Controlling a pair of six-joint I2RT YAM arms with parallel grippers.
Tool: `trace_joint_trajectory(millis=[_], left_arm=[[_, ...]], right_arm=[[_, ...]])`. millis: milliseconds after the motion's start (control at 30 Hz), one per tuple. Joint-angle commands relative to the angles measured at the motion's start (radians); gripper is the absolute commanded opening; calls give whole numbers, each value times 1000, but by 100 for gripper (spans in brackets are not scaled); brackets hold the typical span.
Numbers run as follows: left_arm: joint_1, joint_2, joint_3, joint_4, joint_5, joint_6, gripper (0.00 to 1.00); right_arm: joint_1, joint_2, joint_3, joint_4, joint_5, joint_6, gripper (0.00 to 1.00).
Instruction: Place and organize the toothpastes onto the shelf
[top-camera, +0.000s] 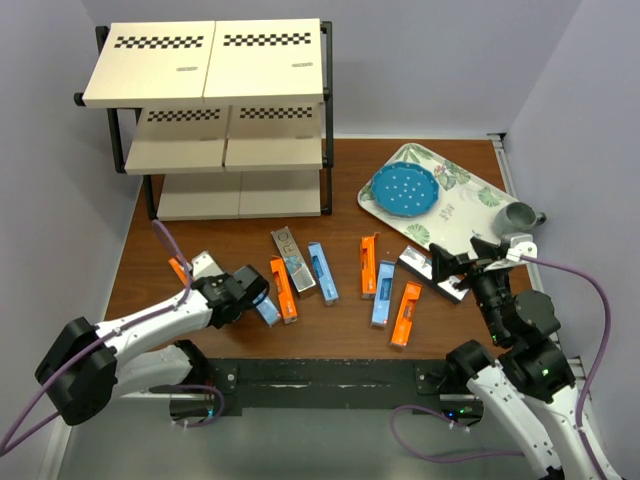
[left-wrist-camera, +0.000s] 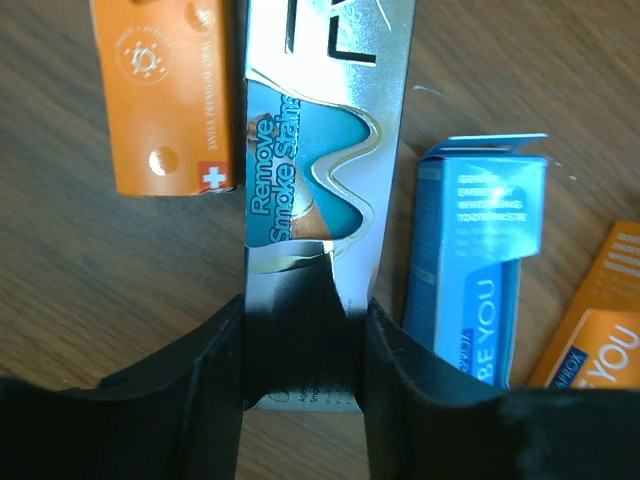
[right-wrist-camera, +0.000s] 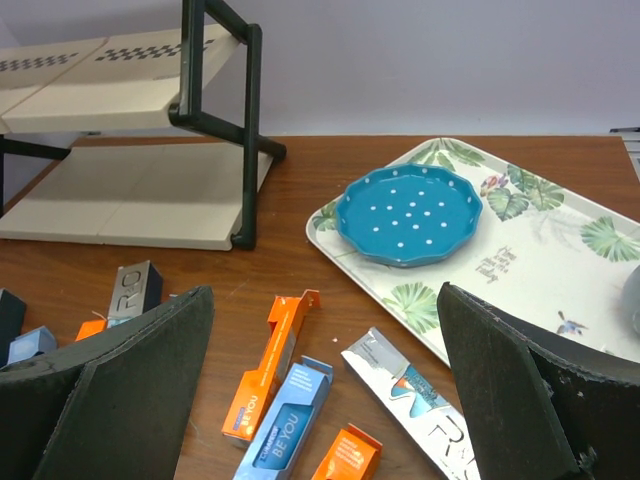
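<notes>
Wood tabletop; left tool — clamping silver toothpaste.

The brown wooden surface carries a three-tier shelf at its far left and a leaf-patterned tray at the far right. Nearer, long cartons lie flat in a loose row, among them a silver carton, a light blue carton and an orange carton.

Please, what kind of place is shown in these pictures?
Most likely a robot test bench, not a home: a left arm and right arm mounted at a wooden table within plain walls, with a small shelf and scattered toothpastes as props.
</notes>
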Motion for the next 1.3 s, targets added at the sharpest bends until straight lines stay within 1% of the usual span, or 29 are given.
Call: trace_joint_trajectory(millis=[0,133,167,233,267,300,333,367,400,433,467,500,567,600,633,667,700,800,833,867,1067,1267], left_arm=[[7,-44,101,14,-73,147,35],[21,-93,150,37,-119,279,32],[31,-102,161,54,-122,361,32],[97,-124,167,147,-93,484,32],[129,-128,169,190,-73,621,32],[195,-134,170,265,-40,685,32],[224,-142,174,302,-26,746,32],[254,-145,175,342,-4,878,32],[313,-147,175,429,61,941,32],[343,-142,183,462,92,990,32],[372,-134,183,495,126,1085,32],[433,-125,184,556,204,1130,32],[494,-84,183,609,273,1231,32],[557,-69,183,658,366,1259,32],[590,-34,181,680,410,1281,32],[646,-16,181,716,453,1316,32],[674,2,183,732,527,1328,32],[752,69,186,816,635,1357,32],[752,83,189,833,649,1364,32],[797,97,193,857,652,1373,32],[863,189,207,949,685,1402,33],[884,260,210,1031,695,1400,37]], right_arm=[[4,-6,4,39,30,-10,99],[5,-15,4,39,37,-11,99],[5,-17,4,36,37,-16,99],[5,-23,4,33,40,-16,99],[5,-24,1,33,40,-17,99],[5,-24,-2,34,40,-17,99],[5,-23,-3,39,40,-17,98],[5,-21,-5,40,38,-16,99],[5,-18,-6,43,35,-16,99],[7,-12,-5,43,35,-16,99],[7,-8,-5,48,35,-20,99],[6,-4,-5,51,37,-22,99],[5,12,3,54,44,-30,99],[7,20,10,51,46,-33,98],[6,31,29,47,53,-33,99],[5,52,41,42,56,-36,99],[5,64,52,27,60,-37,99],[7,103,83,4,79,-53,99],[6,108,83,7,90,-56,99],[5,112,83,8,102,-60,99],[5,129,84,24,109,-83,99],[5,126,84,4,135,-117,99]])
